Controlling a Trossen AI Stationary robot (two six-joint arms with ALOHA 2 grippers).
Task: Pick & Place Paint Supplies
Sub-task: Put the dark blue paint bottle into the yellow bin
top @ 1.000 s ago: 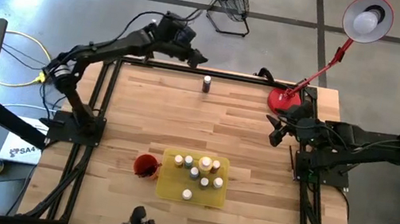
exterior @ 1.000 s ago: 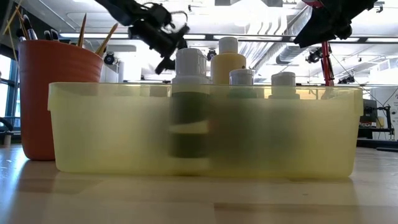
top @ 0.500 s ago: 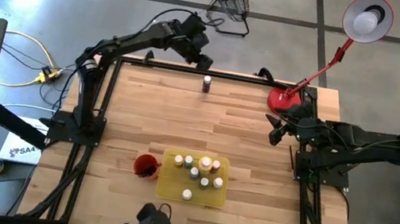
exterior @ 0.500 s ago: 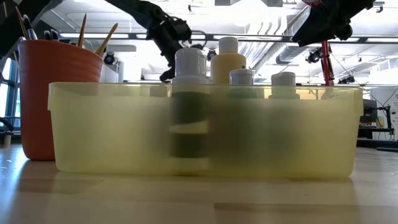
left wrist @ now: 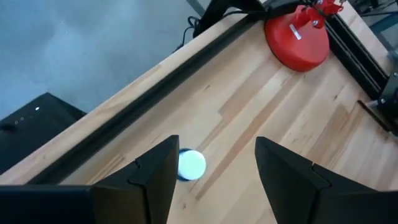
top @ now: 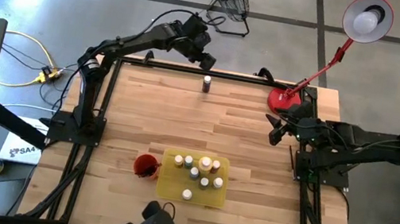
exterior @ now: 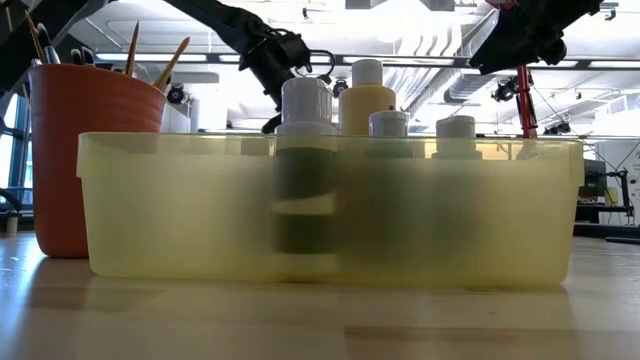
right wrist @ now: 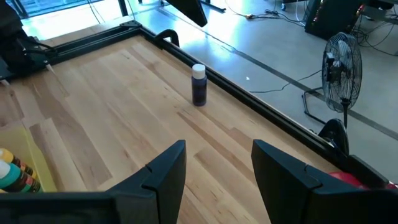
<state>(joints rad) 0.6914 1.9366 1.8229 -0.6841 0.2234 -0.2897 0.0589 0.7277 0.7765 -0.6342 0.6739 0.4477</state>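
One dark paint bottle with a white cap (top: pixel 206 84) stands upright on its base near the table's far edge, apart from the others. My left gripper (top: pixel 208 58) hovers open just beyond and above it. In the left wrist view the cap (left wrist: pixel 191 165) shows beside one finger, and the gripper (left wrist: pixel 214 171) touches nothing. Several capped bottles (top: pixel 201 172) stand in the yellow tray (top: pixel 169 187) near the front edge. Thin brushes (exterior: pixel 150 55) stick up out of the red cup (top: pixel 145 165). My right gripper (top: pixel 273 132) waits open by the right edge.
A red lamp base (top: pixel 283 99) sits at the far right corner, its head (top: pixel 368 18) off the table. Black frame rails (top: pixel 102 96) run along the table's edges. Bare wood (top: pixel 206 125) lies between the lone bottle and the tray.
My left gripper has moved along the far edge toward the table's right, closer to the lone bottle, sinking a little and tipping further down. Its fingers have stayed open. The bottles, tray and cup have not moved.
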